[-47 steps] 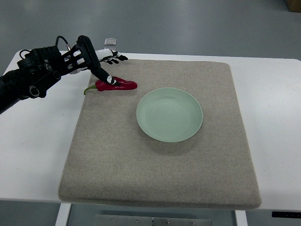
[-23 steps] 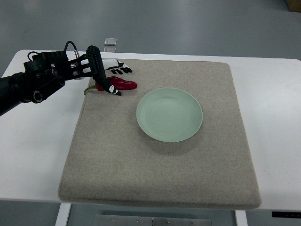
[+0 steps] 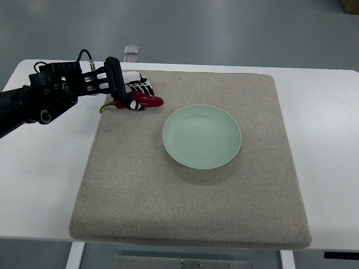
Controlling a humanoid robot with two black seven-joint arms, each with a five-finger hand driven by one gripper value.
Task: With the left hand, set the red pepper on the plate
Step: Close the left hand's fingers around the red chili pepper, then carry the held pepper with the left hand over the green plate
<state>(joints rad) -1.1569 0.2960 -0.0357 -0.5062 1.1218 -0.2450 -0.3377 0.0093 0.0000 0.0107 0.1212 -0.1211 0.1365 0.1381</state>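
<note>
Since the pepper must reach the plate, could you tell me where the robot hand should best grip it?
Grip the pepper across its thick middle, from above: it lies flat on the mat, stem left, tip toward the plate. The left robot hand is there.

One red pepper (image 3: 147,101) with a green stem lies on one beige mat (image 3: 190,213). One pale green plate (image 3: 202,136) sits on the same mat. One white counter (image 3: 39,168) carries the mat. One robot hand (image 3: 120,89), the left, is in view. One small clear object (image 3: 132,50) sits at the counter's far edge.
</note>
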